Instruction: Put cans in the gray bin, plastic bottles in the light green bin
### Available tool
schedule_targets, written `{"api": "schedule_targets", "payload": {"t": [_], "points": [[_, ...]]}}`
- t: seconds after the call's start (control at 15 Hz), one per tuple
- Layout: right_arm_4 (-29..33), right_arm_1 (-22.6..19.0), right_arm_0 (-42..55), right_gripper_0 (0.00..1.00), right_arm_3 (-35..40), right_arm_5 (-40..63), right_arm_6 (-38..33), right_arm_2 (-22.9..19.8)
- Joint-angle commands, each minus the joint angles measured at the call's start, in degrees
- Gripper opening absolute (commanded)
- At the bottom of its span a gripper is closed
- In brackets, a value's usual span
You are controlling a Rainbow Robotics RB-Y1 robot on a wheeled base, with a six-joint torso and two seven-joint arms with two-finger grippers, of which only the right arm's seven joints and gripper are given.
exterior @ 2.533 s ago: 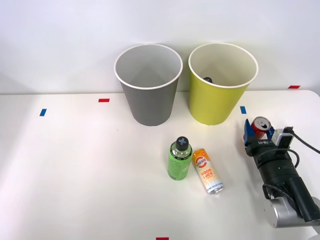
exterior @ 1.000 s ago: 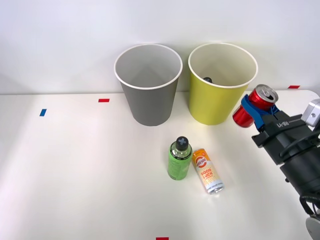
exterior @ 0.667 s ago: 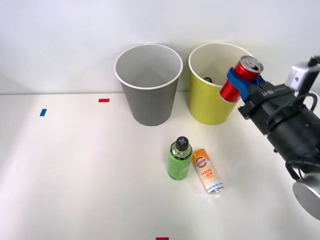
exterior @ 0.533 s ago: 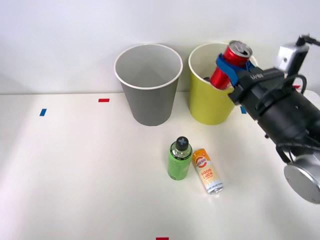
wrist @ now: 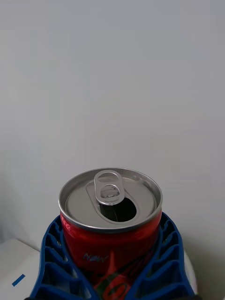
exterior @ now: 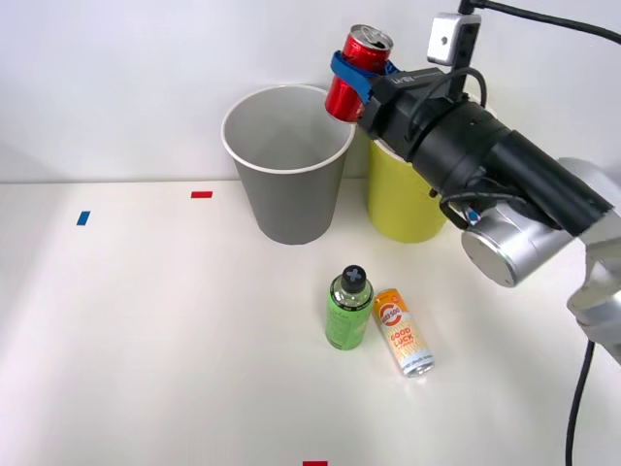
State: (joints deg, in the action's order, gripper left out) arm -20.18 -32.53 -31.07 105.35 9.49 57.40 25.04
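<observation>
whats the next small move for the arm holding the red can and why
Probably shift a little further to the robot's left, then release: the right gripper holds the red can above the gray bin's right rim, not yet over its opening.

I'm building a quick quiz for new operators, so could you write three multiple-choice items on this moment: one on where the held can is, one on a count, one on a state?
1. Where is the red can?
A. Above the right rim of the gray bin
B. Standing on the table
C. Inside the light green bin

2. How many drink containers stay on the table?
A. None
B. Two
C. Four

3. The orange-yellow can is:
A. Standing upright
B. Lying on its side
C. Held in the tool

Answers: 1 A, the right tool holds it over that rim. 2 B, the green bottle and the orange-yellow can. 3 B, its side rests on the table beside the upright bottle.
</observation>
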Motion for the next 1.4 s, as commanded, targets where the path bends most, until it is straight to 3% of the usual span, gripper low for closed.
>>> {"api": "schedule_targets", "payload": {"t": [0.07,0.53,1.33,1.4], "points": [[-0.2,0.0,-7.0,0.00,-6.2,-1.4,-1.4,5.5],[-1.4,1.8,-15.9,0.00,-16.8,-1.7,-3.1,11.0],[0.9,4.6,-18.5,0.00,-23.6,-3.5,-3.2,13.8],[0.9,4.7,-18.5,0.13,-23.8,-3.8,-3.2,13.7]]}}
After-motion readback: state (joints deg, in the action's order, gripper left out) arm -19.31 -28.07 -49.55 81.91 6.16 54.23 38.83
